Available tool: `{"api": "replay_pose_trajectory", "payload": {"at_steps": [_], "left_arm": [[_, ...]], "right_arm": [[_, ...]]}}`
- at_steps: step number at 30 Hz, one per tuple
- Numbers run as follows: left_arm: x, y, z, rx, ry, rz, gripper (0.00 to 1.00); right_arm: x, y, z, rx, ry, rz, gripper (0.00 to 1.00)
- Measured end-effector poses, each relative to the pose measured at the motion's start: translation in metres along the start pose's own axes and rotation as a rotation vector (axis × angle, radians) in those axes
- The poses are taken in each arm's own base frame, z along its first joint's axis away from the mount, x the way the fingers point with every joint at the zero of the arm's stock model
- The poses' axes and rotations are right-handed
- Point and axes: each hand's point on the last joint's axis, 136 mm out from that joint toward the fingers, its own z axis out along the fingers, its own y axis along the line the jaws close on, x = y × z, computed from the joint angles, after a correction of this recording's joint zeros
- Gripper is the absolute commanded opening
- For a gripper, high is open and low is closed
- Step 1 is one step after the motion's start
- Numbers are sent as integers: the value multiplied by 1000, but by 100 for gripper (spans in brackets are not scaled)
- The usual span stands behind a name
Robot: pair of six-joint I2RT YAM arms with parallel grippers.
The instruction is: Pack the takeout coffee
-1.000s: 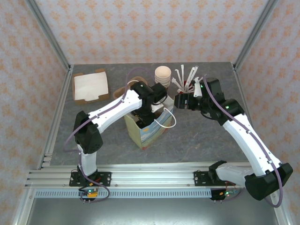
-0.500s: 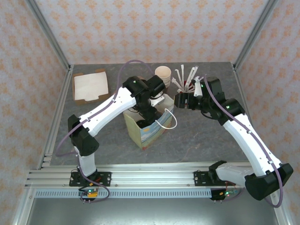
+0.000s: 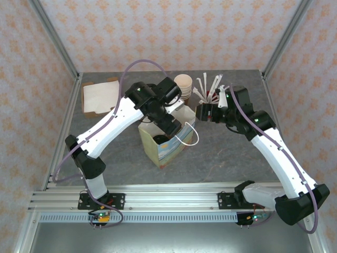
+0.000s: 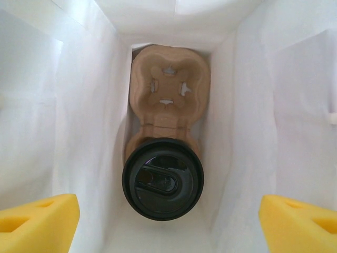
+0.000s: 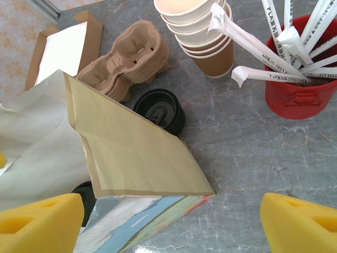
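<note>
**Inspector A:** State of the left gripper?

**Inspector B:** We record it released. Its yellow fingers stand wide apart and grasp nothing. It hangs over the mouth of the paper bag, looking straight down inside.

**Inspector A:** And the takeout coffee?

**Inspector B:** We find it upright at the bottom of the bag, with its black lid on. It stands between the two left fingers, below them and a little ahead, touching neither. It sits in the nearer socket of a pulp cup carrier. The socket farther ahead of the fingers stands empty.

**Inspector A:** The right gripper?

**Inspector B:** Likewise released, with its fingers spread and nothing between them. The bag's side wall stands just ahead, between the two fingers. Farther ahead we note a stack of black lids, a stack of pulp carriers and a stack of lidless cups. Ahead of its right finger stands a red cup of wrapped straws. From overhead, this gripper is just beside the bag. We cannot tell whether it touches the bag.
</note>
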Motion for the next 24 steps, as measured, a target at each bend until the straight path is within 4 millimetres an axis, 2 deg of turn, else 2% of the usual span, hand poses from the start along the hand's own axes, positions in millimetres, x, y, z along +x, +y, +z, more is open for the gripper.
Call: {"api": "replay_pose_trajectory", "payload": {"at_steps": [5, 8, 13, 16, 18, 21, 24], "left_arm": [[-4, 3, -24, 4, -78, -9, 87], [-11, 4, -47, 11, -170, -14, 87], [-31, 17, -104, -14, -423, -81, 87], [-31, 39, -138, -66, -579, -180, 87], [-25, 64, -154, -115, -664, -285, 87], [-10, 103, -163, -186, -727, -449, 87], [-4, 128, -157, -242, -737, -554, 87]], "right_arm": [[-1, 0, -1, 1, -3, 2, 87], [-4, 0, -3, 6, -16, 1, 87], [-14, 5, -15, -7, -76, -9, 87], [-23, 13, -27, -36, -128, -23, 87], [-30, 18, -33, -44, -156, -31, 87], [-45, 12, -34, 17, -197, -41, 88], [-63, -6, -31, 110, -233, -35, 86]]}}
